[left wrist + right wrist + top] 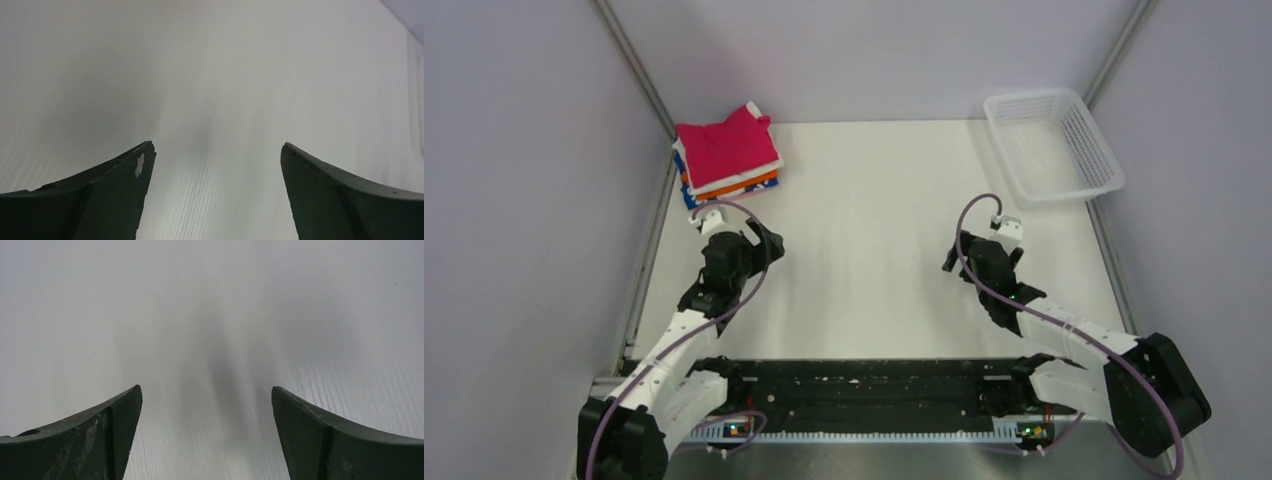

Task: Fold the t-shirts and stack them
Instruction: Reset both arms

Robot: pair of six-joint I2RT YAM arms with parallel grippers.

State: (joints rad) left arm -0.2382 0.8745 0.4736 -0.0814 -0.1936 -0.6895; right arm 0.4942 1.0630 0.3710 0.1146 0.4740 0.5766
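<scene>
A stack of folded t-shirts (727, 155) sits at the table's far left corner. The crimson-pink shirt (724, 145) lies on top, with white, orange and blue-patterned layers (734, 187) under it. My left gripper (766, 243) is open and empty, low over the table just in front of the stack. In the left wrist view its fingers (120, 190) frame only bare table. My right gripper (957, 258) is open and empty over the right middle of the table. Its fingers (105, 435) also frame only bare table.
A white plastic mesh basket (1052, 146) stands empty at the far right corner. Grey walls close in the table on the left, back and right. A black rail (864, 395) runs along the near edge between the arm bases.
</scene>
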